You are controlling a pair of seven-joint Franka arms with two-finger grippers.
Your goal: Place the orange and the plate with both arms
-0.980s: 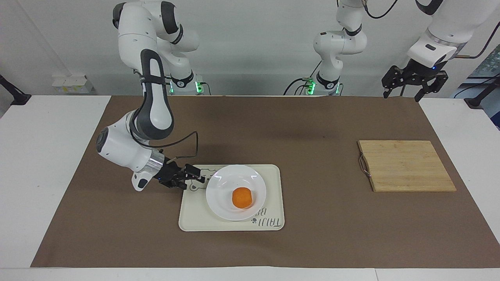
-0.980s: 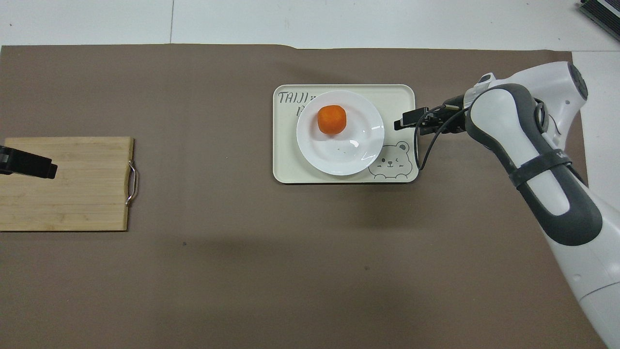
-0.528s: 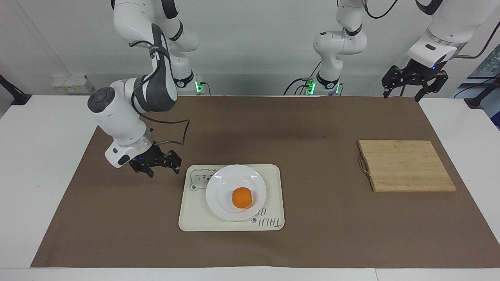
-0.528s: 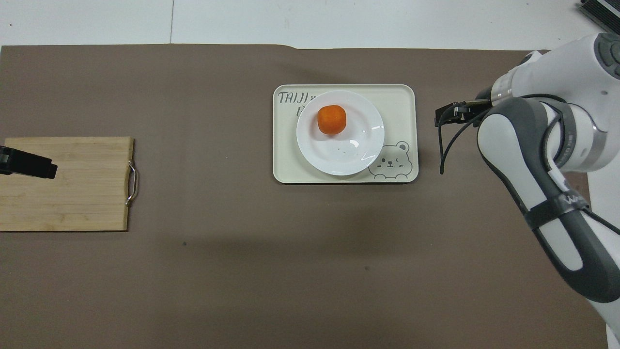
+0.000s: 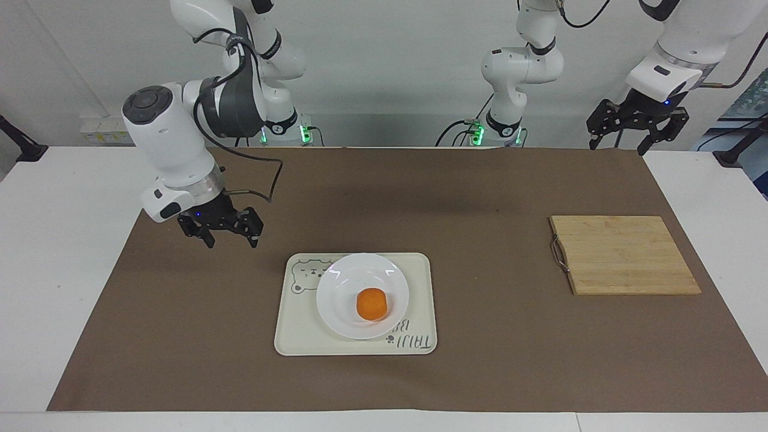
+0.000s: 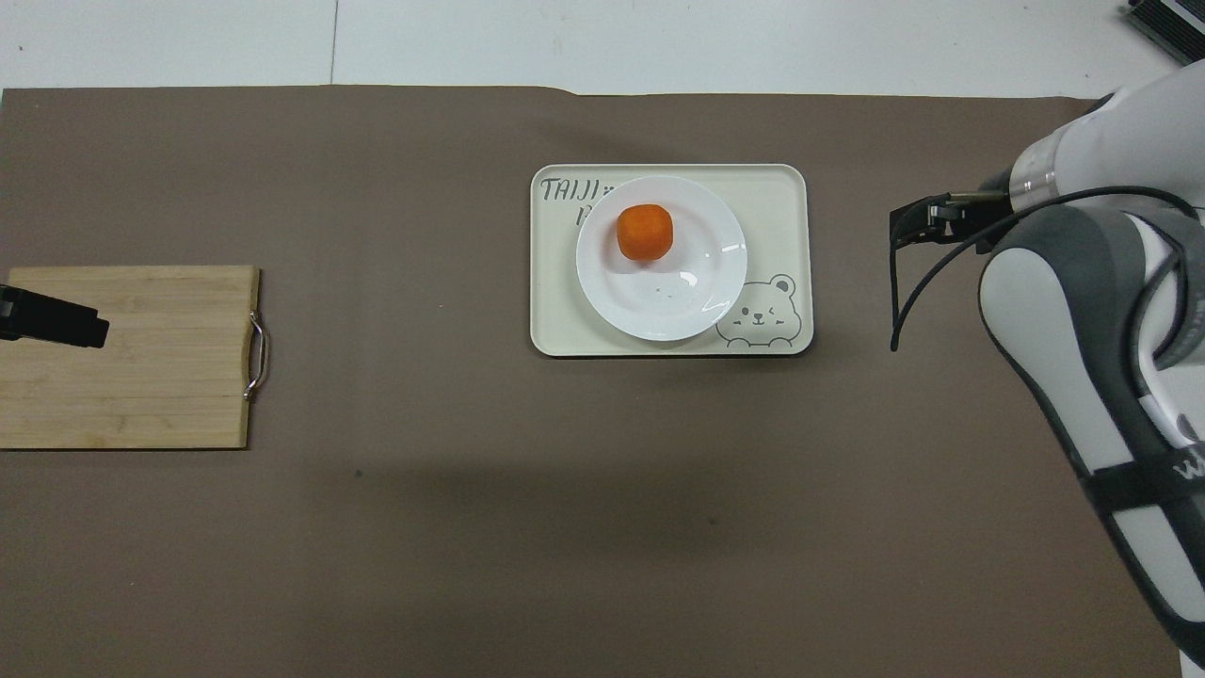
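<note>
The right end effector [image 5: 227, 235] hangs empty over the brown mat [image 5: 420, 198], its fingers apart and pointing down, above bare mat toward the right arm's end of the counter [image 5: 66, 252] and clear of the tray [image 5: 420, 282]. In the overhead view only its tip [image 6: 918, 224] shows ahead of the white arm, well apart from the tray's edge. The left end effector [image 5: 636, 141] is raised over the mat's edge at the left arm's end, fingers spread, holding nothing; that arm waits. The overhead view shows its black tip [image 6: 56, 320] over the cutting board [image 6: 132, 358].

The orange [image 5: 372, 303] sits in the plate [image 5: 342, 288], off centre, on the part farther from the robots. The plate rests on the cream tray, covering part of its lettering, with the bear drawing [image 6: 761, 320] beside it. The cutting board lies flat, well apart from the tray, its metal handle [image 5: 558, 255] facing the tray.
</note>
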